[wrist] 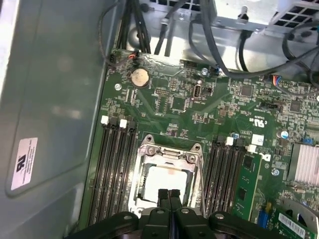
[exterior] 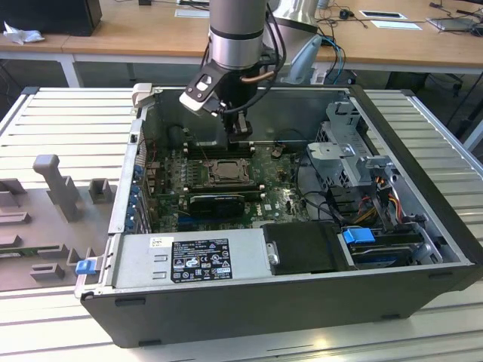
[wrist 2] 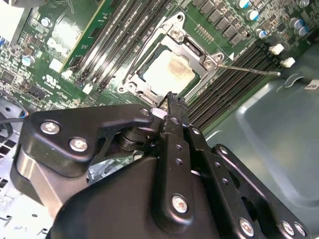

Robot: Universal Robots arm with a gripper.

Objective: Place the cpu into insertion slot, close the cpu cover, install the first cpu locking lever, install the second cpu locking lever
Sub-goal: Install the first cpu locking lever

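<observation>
1. The cpu [wrist: 164, 180] lies flat in the insertion slot [exterior: 226, 173] on the green board [wrist: 174, 102].
2. The cpu cover [wrist: 170, 152] lies over it like a window frame. A thin lever [wrist 2: 249, 69] sticks out beside it.
3. The gripper [wrist: 169, 194] hangs just above the cpu. Its fingers are pressed together and hold nothing.
4. The cpu looks light, stiff and easy to hurt, so I would hold it only by its edges. The lever looks springy, so I would push it near its free end.

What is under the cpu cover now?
The cpu lies under the cpu cover: its pale top shows through the window. The frame covers its edges, and the contacts beneath cannot be seen.
</observation>
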